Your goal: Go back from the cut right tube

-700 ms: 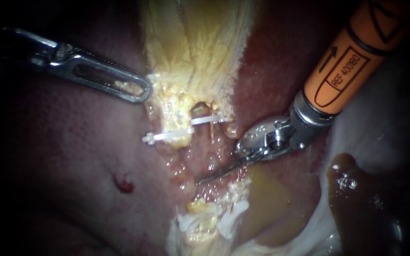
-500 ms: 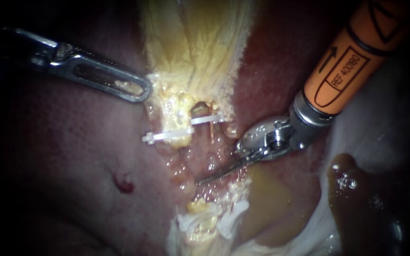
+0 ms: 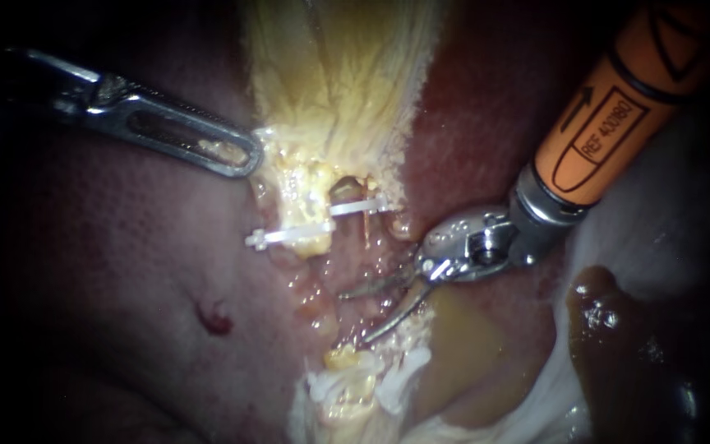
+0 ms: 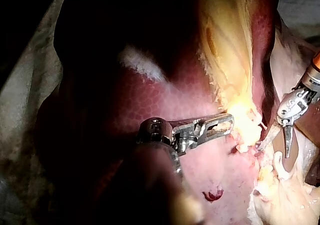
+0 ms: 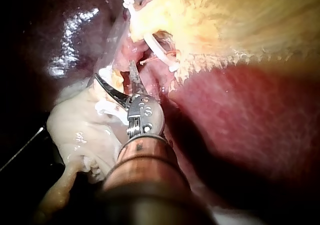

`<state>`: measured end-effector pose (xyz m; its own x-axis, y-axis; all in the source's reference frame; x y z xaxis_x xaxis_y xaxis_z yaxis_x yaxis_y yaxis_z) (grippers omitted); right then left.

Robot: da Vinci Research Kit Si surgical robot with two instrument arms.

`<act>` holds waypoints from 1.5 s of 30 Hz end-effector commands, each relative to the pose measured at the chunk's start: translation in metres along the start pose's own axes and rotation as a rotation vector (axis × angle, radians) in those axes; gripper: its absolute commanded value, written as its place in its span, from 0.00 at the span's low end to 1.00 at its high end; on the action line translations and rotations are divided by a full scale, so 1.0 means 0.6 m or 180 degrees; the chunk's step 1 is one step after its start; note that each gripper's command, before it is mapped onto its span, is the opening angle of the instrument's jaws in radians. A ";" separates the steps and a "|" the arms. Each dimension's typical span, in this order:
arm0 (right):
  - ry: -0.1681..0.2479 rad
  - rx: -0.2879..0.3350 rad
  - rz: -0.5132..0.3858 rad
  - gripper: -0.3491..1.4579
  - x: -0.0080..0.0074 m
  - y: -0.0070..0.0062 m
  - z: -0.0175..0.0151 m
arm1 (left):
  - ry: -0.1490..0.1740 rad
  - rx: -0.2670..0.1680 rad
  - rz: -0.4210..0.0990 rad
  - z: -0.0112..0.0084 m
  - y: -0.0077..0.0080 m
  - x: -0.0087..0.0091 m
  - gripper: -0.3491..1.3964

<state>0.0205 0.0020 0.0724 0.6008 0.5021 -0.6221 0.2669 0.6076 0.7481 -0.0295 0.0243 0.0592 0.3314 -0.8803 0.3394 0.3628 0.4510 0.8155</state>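
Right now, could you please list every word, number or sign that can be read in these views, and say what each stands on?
Label on the orange sleeve of the right instrument: a framed line of print beside an arrow, with a triangle sign further up; its lettering is not read off here.
Left instrument: no text shows.
Clips, tissue, liver: none.

Left instrument: bare metal, satin sheen. Right instrument: polished metal blades below a matt orange sleeve. Clips: smooth white plastic. Liver: wet, glossy, finely pebbled. Yellow tissue: fibrous, rough.
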 end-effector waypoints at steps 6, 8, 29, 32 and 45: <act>0.0126 -0.0404 0.0044 0.92 0.0002 -0.0018 -0.0012 | 0.0001 0.0001 0.0002 0.0000 0.0003 0.0001 0.00; 0.0136 -0.0814 0.0005 0.98 0.0006 -0.0028 -0.0021 | 0.0001 0.0002 0.0002 -0.0001 0.0004 0.0001 0.00; -0.0523 -0.1776 -0.0485 0.99 0.0058 -0.0125 -0.0202 | 0.0016 -0.0013 0.0013 0.0006 0.0020 0.0008 0.00; -0.0542 -0.1807 -0.0490 0.99 0.0057 -0.0127 -0.0211 | 0.0012 -0.0021 0.0019 0.0013 0.0026 0.0012 0.00; -0.0547 -0.1801 -0.0473 0.99 0.0052 -0.0128 -0.0228 | 0.0109 0.0060 0.0052 0.0114 0.0036 0.0031 0.00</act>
<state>0.0100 0.0073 0.0615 0.7140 0.3085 -0.6285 -0.0563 0.9201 0.3876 -0.0344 0.0226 0.0651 0.3669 -0.8669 0.3375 0.3417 0.4630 0.8178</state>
